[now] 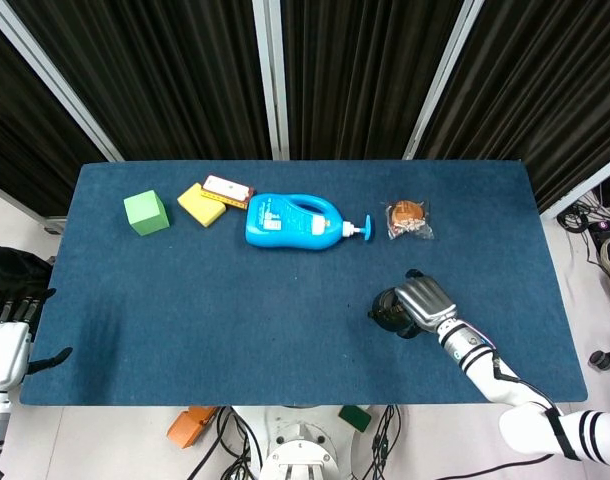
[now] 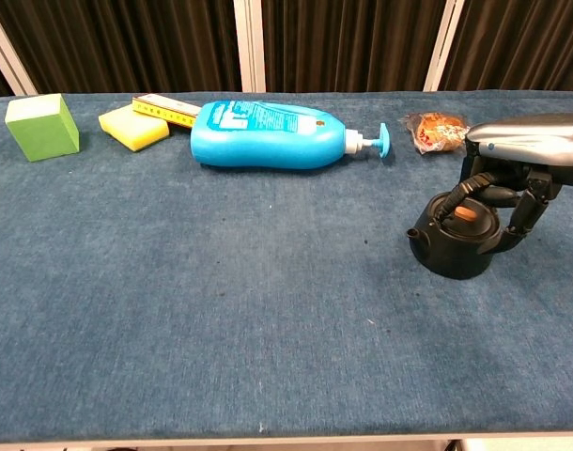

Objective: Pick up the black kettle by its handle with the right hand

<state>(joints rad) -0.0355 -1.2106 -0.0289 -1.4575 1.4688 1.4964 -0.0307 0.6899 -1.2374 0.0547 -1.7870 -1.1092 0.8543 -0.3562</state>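
Overhead first, head view: black kettle (image 1: 389,310) sits on the blue table (image 1: 185,310), right of centre toward the near edge, spout to the left. Right hand (image 1: 425,302) lies directly over the kettle's right half, metal back facing up, fingers bent down past the far side; the handle itself is hidden under the hand from this angle. Left hand (image 1: 7,340) hangs off the table's left near corner, fingers apart, nothing in it. Along the far side, left to right: green cube (image 1: 146,212), yellow sponge (image 1: 201,204) touching a flat red-and-white packet (image 1: 228,189), blue pump bottle (image 1: 293,221) lying on its side with nozzle pointing right, wrapped snack (image 1: 408,219).

Chest view: kettle (image 2: 456,246) stands upright on the cloth, orange knob on the lid. Right hand (image 2: 521,169) comes in from the right edge above it; fingers (image 2: 523,209) curl down around the arched handle's right side. Grip looks closed on the handle, though contact on the inner side is hard to confirm. Kettle base appears to rest on the table. Left hand is out of this view.
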